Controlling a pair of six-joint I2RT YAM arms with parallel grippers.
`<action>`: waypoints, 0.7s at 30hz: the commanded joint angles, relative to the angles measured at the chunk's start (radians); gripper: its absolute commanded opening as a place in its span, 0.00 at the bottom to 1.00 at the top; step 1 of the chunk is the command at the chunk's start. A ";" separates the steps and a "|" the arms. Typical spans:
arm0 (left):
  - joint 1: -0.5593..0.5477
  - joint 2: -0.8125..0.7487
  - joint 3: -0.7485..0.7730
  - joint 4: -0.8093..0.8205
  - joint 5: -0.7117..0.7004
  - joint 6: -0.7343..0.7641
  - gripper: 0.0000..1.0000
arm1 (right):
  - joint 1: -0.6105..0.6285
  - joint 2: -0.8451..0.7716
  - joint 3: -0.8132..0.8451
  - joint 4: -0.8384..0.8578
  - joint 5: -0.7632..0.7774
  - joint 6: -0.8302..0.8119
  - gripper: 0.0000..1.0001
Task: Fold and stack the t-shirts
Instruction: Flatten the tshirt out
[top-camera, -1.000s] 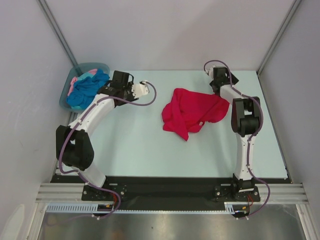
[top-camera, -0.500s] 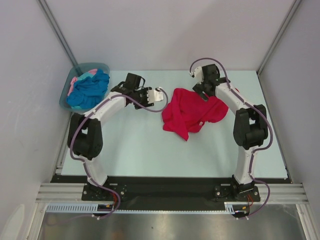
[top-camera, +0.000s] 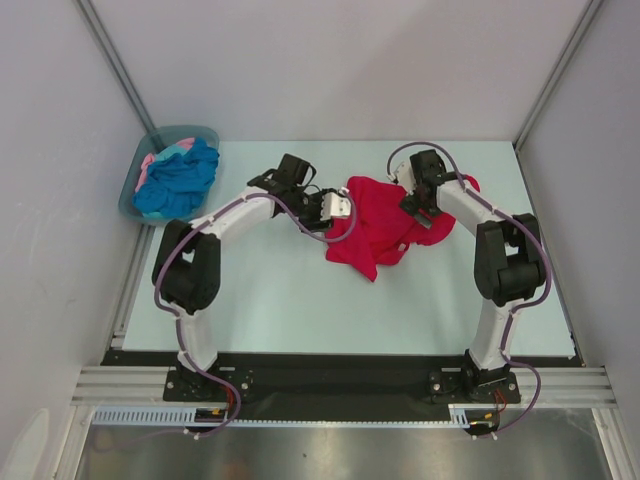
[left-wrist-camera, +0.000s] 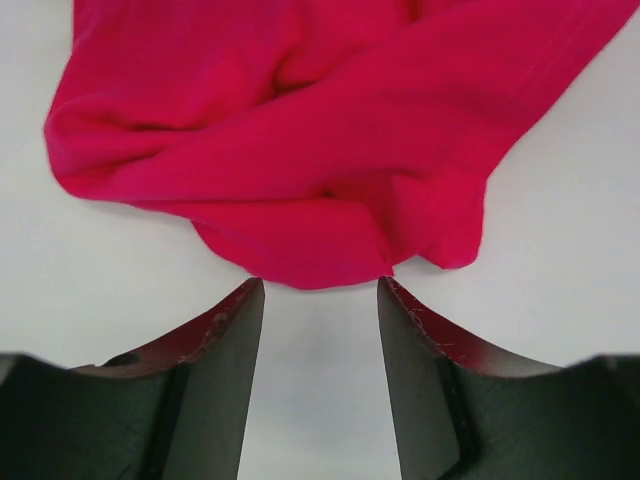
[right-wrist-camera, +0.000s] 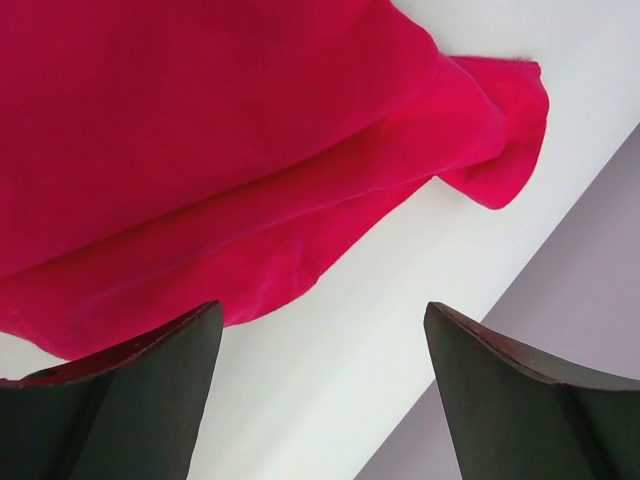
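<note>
**Flanking the red shirt, ready to spread it**

Lying crumpled in the middle of the table (top-camera: 260, 300): the crimson t-shirt (top-camera: 385, 225), needing flattening before any fold. Hovering at its left edge, left gripper (left-wrist-camera: 320, 285) parted and empty, cloth just ahead of the tips. Hanging over the far right edge, right gripper (right-wrist-camera: 320, 310) gaping wide, gripping nothing, likely for an opposing pull. Waiting in the tub (top-camera: 205, 131): turquoise t-shirt (top-camera: 178, 182) and, seemingly, pink t-shirt (top-camera: 152, 162).

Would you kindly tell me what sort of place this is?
Likely a robot test cell: a left arm and right arm bolted to a pale table, plain white walls around it, a red shirt laid out.
</note>
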 joint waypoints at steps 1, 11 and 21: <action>-0.020 -0.046 -0.046 0.003 0.114 0.061 0.55 | -0.004 -0.042 0.027 0.012 0.033 -0.032 0.88; -0.041 0.020 -0.070 0.013 0.074 0.100 0.55 | -0.002 -0.008 0.100 0.007 0.032 -0.017 0.88; -0.078 0.106 -0.034 0.112 -0.080 0.040 0.55 | 0.005 0.010 0.136 0.000 0.030 -0.006 0.88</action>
